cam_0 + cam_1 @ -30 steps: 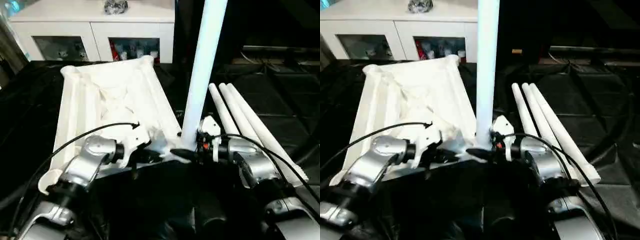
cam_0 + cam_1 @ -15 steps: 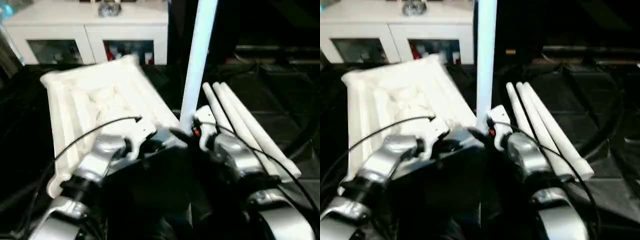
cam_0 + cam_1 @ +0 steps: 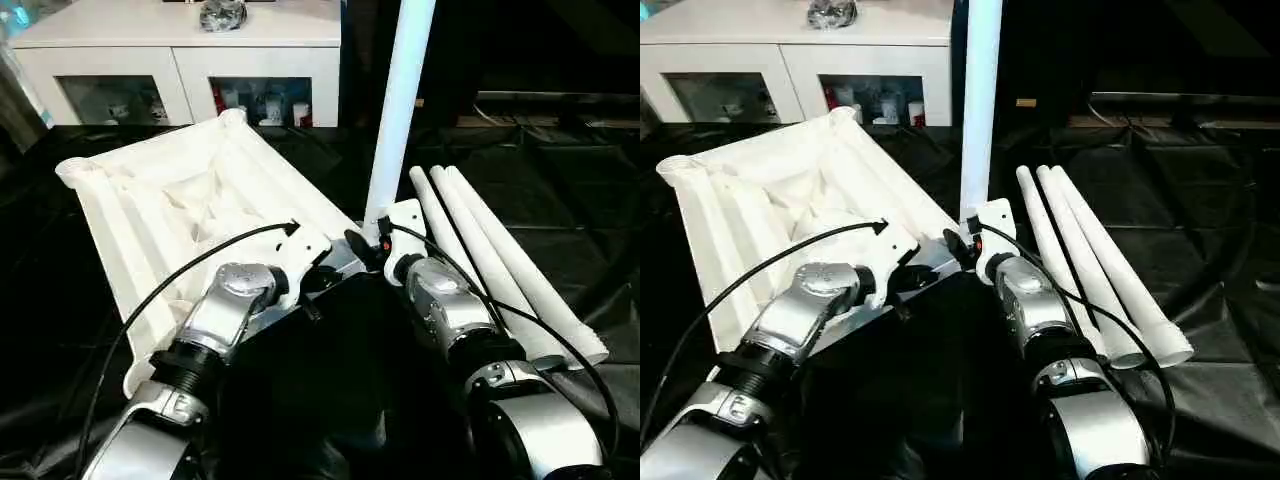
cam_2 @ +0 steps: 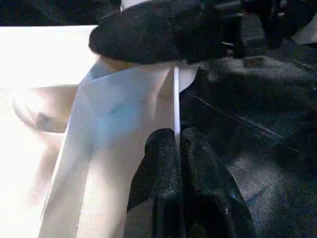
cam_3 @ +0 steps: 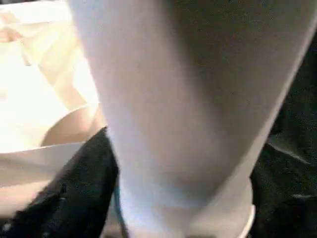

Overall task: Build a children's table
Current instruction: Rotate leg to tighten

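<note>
While the white table top (image 3: 190,210) lies ribbed side up on the black-draped floor (image 3: 560,160), its long axis runs from the robot's near side away toward the white glass-door cabinet (image 3: 180,60), angled leftward, with a rounded corner socket (image 3: 75,172) at the far left. From the head camera, one tube leg (image 3: 400,110) stands nearly upright at the top's near right corner, its long axis vertical and its upper end leaving the picture. Three spare legs (image 3: 500,260) lie side by side to the right, touching one another, pointing from the far left toward the near right. The left gripper (image 3: 318,268) sits at the top's near edge beside the upright leg; the right gripper (image 3: 372,240) is at that leg's foot. From the left wrist camera, the left gripper's two black fingers (image 4: 163,163) are pressed together on a thin white edge of the table top (image 4: 124,124), and a black finger of the right gripper (image 4: 163,29) crosses beyond it. From the right wrist camera, the upright leg (image 5: 183,109) looms close between the jaws, with one black finger (image 5: 74,193) beside it; whether the jaws actually clamp the leg or merely stand around it cannot be told.
</note>
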Tool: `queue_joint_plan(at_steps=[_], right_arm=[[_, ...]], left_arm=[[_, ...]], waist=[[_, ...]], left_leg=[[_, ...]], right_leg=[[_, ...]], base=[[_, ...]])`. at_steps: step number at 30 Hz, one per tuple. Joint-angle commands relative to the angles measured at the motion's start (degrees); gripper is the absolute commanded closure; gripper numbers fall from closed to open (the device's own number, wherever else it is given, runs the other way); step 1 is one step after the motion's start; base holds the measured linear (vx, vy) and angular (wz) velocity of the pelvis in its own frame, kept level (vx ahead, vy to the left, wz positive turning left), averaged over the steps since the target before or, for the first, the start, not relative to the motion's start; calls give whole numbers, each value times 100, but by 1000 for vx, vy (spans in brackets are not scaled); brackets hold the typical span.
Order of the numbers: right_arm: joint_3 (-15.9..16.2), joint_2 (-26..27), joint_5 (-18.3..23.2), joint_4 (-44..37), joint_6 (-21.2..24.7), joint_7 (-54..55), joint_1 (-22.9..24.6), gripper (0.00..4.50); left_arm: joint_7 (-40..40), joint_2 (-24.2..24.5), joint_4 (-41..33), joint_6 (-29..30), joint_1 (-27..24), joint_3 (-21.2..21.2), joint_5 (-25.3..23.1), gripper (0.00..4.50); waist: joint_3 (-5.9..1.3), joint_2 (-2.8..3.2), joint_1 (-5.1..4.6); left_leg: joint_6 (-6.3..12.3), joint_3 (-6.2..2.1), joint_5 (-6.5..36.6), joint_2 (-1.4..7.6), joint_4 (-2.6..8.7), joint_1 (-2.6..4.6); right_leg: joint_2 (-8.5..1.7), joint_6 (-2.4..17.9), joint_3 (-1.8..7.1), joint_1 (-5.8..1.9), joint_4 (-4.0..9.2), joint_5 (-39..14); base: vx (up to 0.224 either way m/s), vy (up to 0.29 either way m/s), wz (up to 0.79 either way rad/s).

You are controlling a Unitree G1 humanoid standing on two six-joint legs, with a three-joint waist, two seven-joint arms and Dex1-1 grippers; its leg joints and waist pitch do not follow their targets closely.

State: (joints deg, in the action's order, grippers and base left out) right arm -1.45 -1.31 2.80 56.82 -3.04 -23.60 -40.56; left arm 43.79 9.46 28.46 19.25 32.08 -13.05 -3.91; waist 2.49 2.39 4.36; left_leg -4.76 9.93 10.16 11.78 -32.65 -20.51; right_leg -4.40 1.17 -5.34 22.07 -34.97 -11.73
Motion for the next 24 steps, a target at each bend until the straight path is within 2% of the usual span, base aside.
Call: queue_joint_plan(at_steps=[1,2,6,9,11,14,16,21,24], right_arm=[[570,246,-56,9,48,-849,136,72],[579,235,-56,-4,44,-879,142,62],[810,-229,19,-509,-122,-2169,425,62],[851,-468,132,-789,-97,-2730,576,62],[885,-690,238,-1072,-4,-3203,708,62],[961,-999,352,-1372,228,-3814,860,62],[1015,-1164,370,-1553,353,-4132,953,77],[1099,-1288,312,-1691,483,-4352,1022,123],[1128,-1267,292,-1704,466,-4330,1016,139]], left_arm=[[327,-80,-297,-374,-4,-184,256,450],[341,-72,-303,-376,-9,-186,258,450],[917,237,-512,-508,-196,-252,364,450],[1218,395,-624,-555,-287,-284,429,450],[1535,576,-739,-563,-377,-335,487,450],[1851,792,-842,-576,-494,-368,543,450],[2024,913,-912,-588,-571,-363,574,450],[2205,1063,-966,-615,-641,-351,597,450],[2219,1120,-987,-609,-661,-363,601,450]], waist=[[-323,-63,12],[-324,-59,7],[-328,-65,-3],[-340,-60,30],[-358,-62,89],[-369,-35,121],[-367,-41,133],[-346,-53,139],[-351,-56,140]], left_leg=[[363,-37,1031,145,336,-20],[375,-35,1039,144,333,-20],[454,-34,990,159,324,-21],[566,-22,868,168,303,-26],[624,-19,748,179,284,-25],[662,-13,741,184,264,-14],[665,-19,730,190,265,-40],[528,-19,956,184,284,-29],[483,-23,896,179,283,-23]], right_leg=[[-427,1128,304,-277,460,-1100],[-424,1132,303,-279,457,-1093],[-415,1198,306,-281,437,-912],[-405,1292,306,-284,398,-634],[-400,1365,304,-293,361,-396],[-384,1433,301,-264,343,-251],[-384,1424,295,-268,329,-195],[-402,1348,299,-259,378,-614],[-401,1318,302,-253,375,-665]], base=[[0,0,0],[0,0,0],[0,0,0],[0,0,0],[0,0,0],[0,0,0],[0,0,0],[0,0,0],[0,0,0]])
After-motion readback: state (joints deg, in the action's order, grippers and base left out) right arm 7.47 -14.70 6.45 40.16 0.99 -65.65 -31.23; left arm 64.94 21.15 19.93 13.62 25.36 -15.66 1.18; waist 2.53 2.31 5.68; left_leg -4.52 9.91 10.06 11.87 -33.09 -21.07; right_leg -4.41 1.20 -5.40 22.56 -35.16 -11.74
